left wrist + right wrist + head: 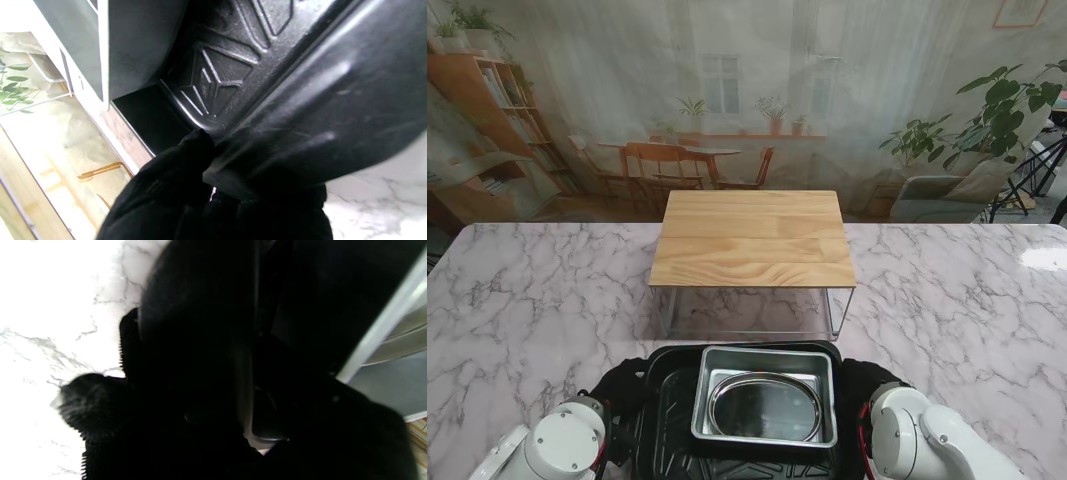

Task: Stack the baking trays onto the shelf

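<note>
A large black baking tray (667, 420) sits close to me, in front of the shelf. Inside it lies a silver rectangular tray (767, 362) holding an oval metal dish (765, 408). My left hand (617, 385), in a black glove, is shut on the black tray's left rim (300, 110). My right hand (867, 385) is shut on the right rim (243, 380). In the left wrist view the thumb (186, 156) lies over the rim's edge. The wooden-topped shelf (752, 238) stands on wire legs just beyond the trays.
The marble table (527, 300) spreads to both sides of the shelf. Under the shelf's top is an open space framed by the wire legs (839, 315). A printed room backdrop hangs behind the table.
</note>
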